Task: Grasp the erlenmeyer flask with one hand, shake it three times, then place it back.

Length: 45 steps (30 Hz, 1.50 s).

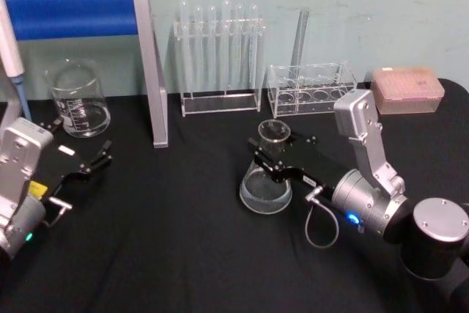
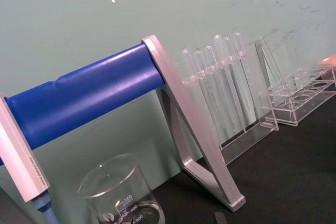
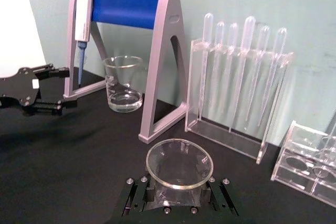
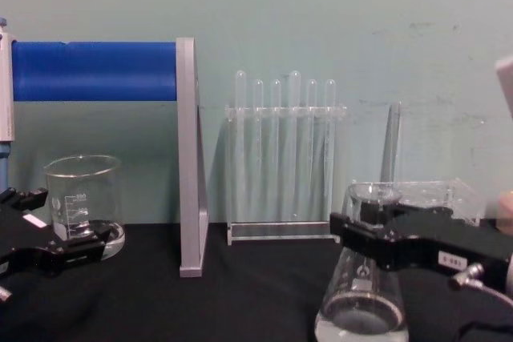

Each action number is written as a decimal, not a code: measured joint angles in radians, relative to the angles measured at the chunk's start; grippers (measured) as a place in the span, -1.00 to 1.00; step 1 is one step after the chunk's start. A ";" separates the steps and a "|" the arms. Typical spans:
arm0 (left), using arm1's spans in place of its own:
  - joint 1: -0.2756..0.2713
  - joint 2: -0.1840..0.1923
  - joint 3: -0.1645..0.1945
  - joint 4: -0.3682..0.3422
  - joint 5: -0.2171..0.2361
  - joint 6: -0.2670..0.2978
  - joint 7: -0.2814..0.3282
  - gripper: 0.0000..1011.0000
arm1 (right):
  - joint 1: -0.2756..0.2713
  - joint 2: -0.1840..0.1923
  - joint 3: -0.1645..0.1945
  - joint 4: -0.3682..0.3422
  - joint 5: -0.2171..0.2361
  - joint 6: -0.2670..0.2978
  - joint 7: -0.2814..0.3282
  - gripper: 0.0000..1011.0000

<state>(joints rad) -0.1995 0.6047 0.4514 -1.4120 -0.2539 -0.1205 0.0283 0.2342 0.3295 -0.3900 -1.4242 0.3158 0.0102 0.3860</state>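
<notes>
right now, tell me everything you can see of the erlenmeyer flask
The erlenmeyer flask is clear glass: wide round base tapering to a narrow neck with a flared open rim. It stands upright on the black table, right of centre. A little clear liquid seems to lie inside. The right gripper clamps its neck, a jaw on each side.

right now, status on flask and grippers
Right gripper shut on erlenmeyer flask neck, flask upright. Left gripper open, parked by beaker. Test tube racks behind flask, not touching.
</notes>
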 joint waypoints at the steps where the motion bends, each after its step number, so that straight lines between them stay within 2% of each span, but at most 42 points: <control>1: 0.000 0.000 0.000 0.000 0.000 0.000 0.000 0.98 | -0.001 0.001 0.003 -0.009 0.000 0.005 -0.003 -0.10; 12: 0.000 0.000 0.000 0.000 0.000 0.000 0.000 0.98 | -0.008 0.015 0.031 -0.111 -0.002 0.066 -0.027 -0.10; 21: 0.000 0.000 0.000 0.000 0.000 0.000 0.000 0.98 | -0.017 0.028 0.048 -0.195 0.014 0.115 -0.037 -0.10; 31: 0.000 0.000 0.000 0.000 0.000 0.000 0.000 0.98 | -0.020 0.033 0.049 -0.205 0.016 0.122 -0.049 -0.10; 38: 0.000 0.000 0.000 0.000 0.000 0.000 0.000 0.98 | -0.020 0.028 0.046 -0.199 0.002 0.122 -0.064 -0.10; 45: 0.000 0.000 0.000 0.000 0.000 0.000 0.000 0.98 | -0.027 0.010 0.022 -0.204 -0.038 0.123 -0.084 -0.10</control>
<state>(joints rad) -0.1995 0.6046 0.4514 -1.4120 -0.2539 -0.1205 0.0283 0.2075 0.3391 -0.3683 -1.6284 0.2782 0.1331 0.3022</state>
